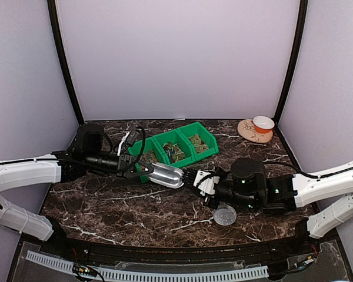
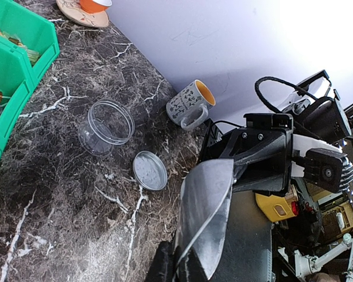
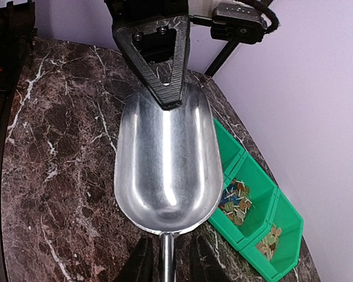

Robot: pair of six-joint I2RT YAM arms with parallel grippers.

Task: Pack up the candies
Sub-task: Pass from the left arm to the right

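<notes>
Two tools at one metal scoop [image 3: 165, 164], bowl up, over the middle of the counter [image 1: 117, 205]. At the scoop's front lip, the left tool [image 3: 166, 98], clenched on the thin metal rim with one black finger down inside the bowl. At the other end, the right tool [image 1: 194, 178], released: jaws astride the slim handle [image 3: 167, 254], a sliver of gap visible on either side, no grasp in evidence. Just beyond the scoop, toward the far edge, three green bins [image 1: 207, 151] side by side in a slanted row. Inside them, the candies [image 3: 235, 197]: small loose heaps of tiny wrapped sweets in mixed greens, yellows and oranges, plainly seen in the two bins nearer the right edge; contents of the third, under the left arm [image 1: 23, 173], hard to make out. Near the front edge, just beside the right arm [image 1: 329, 182], a clear round jar [image 2: 106, 126] with its mouth uncovered and, next to it but apart, a grey lid [image 2: 150, 170] flat on the marble. Further toward the right edge, close by the wall, a patterned grey mug [image 2: 190, 104] with an orange inside. In the far right corner, an orange-and-white bowl [image 1: 263, 123] on a tan plate [image 1: 247, 132].
</notes>
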